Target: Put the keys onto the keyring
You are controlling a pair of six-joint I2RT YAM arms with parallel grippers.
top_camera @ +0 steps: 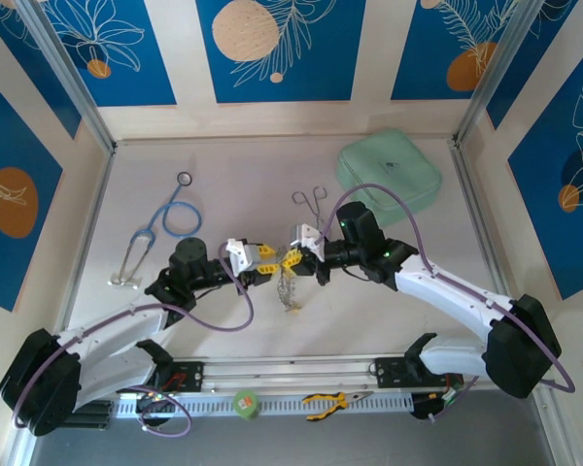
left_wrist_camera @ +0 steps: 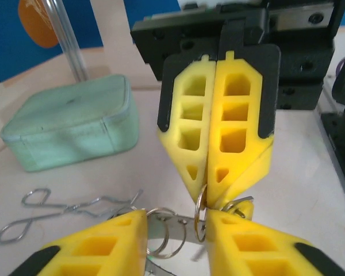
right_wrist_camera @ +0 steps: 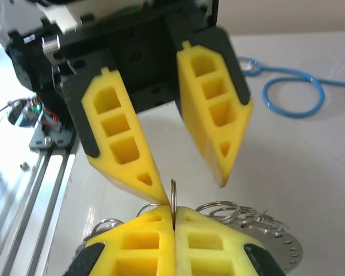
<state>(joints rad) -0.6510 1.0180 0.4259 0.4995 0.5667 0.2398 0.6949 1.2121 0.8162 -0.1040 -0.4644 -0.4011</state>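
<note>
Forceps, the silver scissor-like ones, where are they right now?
In the top view, the forceps lie flat on the table, far half, right of centre, just left of the green pouch, with the blue stethoscope farther left.

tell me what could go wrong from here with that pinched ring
The right tool pinches a thin ring at its very tips, edge-on; it may slip and the keyring could drop. The left tool stands open close opposite; closing in, its fingers might strike the right tool.

A blue stethoscope point(top_camera: 165, 228) lies left, forceps point(top_camera: 311, 201) near a mint pouch point(top_camera: 389, 180).
</note>
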